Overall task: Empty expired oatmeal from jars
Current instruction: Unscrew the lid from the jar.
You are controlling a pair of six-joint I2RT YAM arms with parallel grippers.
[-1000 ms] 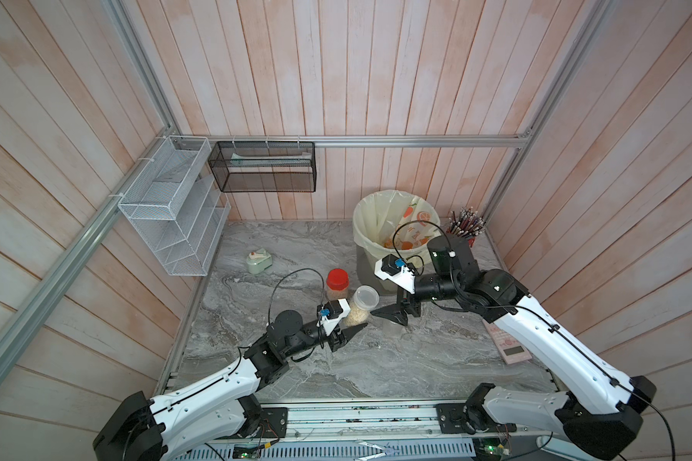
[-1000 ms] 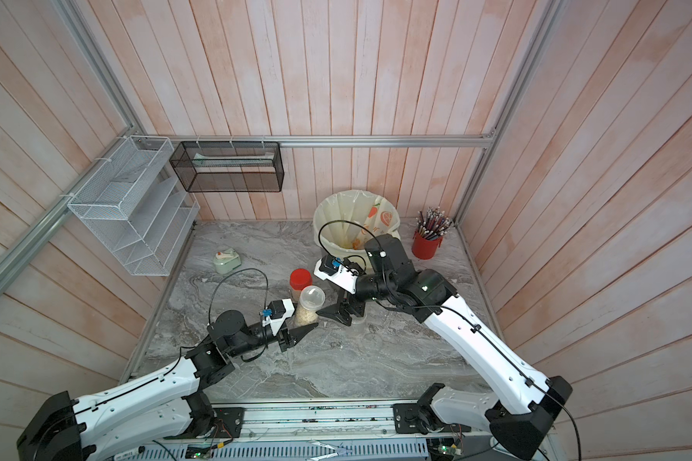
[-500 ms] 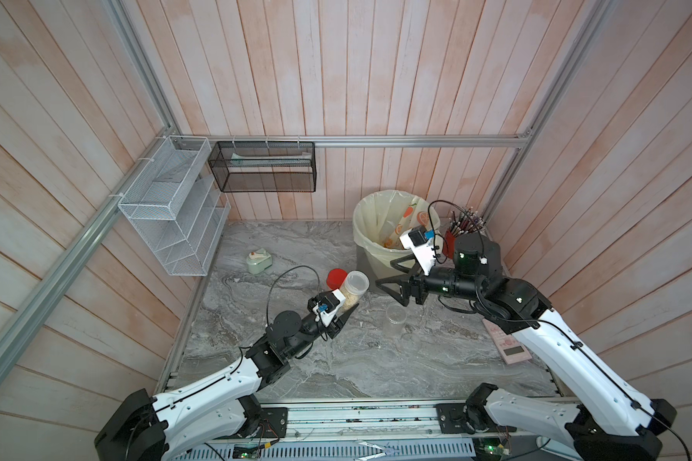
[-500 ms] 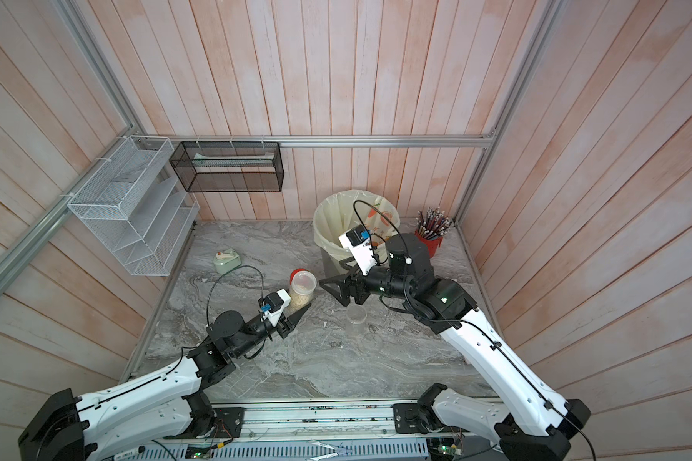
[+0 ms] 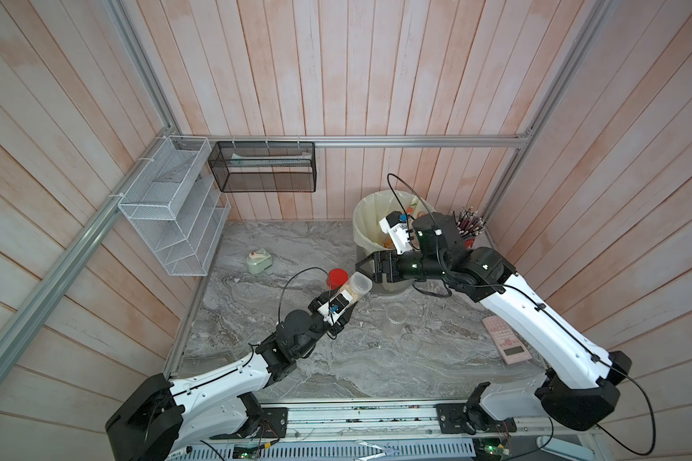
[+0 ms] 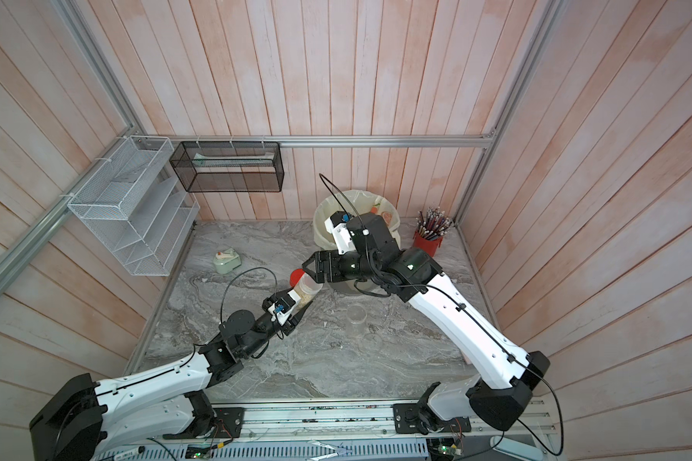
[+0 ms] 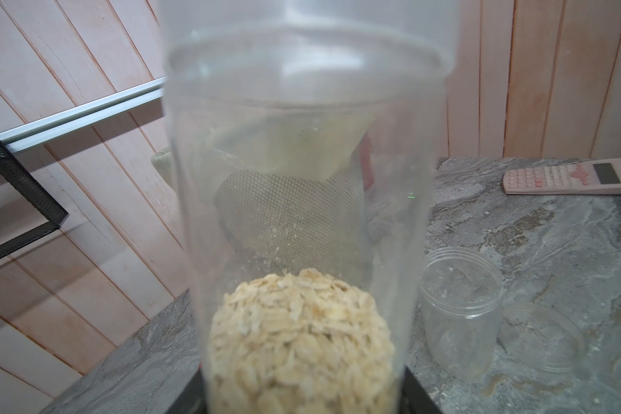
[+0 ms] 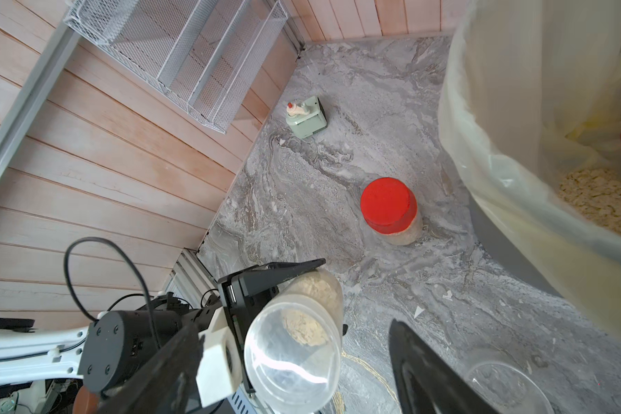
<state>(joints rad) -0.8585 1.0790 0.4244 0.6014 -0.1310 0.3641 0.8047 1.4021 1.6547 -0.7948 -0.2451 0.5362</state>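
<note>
A grey, marble-patterned desk [image 5: 336, 371] runs back from an aluminium rail [image 5: 356, 415] that carries both arm bases. A pink calculator [image 5: 506, 339] lies flat on the desk's right side (its key legends are too small to read). Nearer the middle an empty jar [image 5: 394, 317] stands upright and open, with a loose lid [image 7: 542, 337] lying just beside it.

The left gripper [image 5: 346, 301] is pinched on the lower body of a clear-lidded jar [image 5: 358, 285], which it holds off the desk and tilted. The oatmeal [image 7: 302, 340] is heaped at the gripped end. The right gripper [image 5: 363, 270] is spread, with one finger on each side of that jar's lid. In the right wrist view a gap shows between the lid and one finger.

Just behind, a red-lidded jar [image 8: 388, 208] of flakes stands on the desk. A small green device [image 5: 258, 261] sits well to its left. The grey bin [image 5: 362, 223] has a yellowish bag with more oatmeal inside. A red pencil cup [image 6: 428, 241] stands in the back right corner.

A white wire rack [image 5: 172, 223] and a black mesh basket [image 5: 262, 167] hang on pale pink plank walls.
</note>
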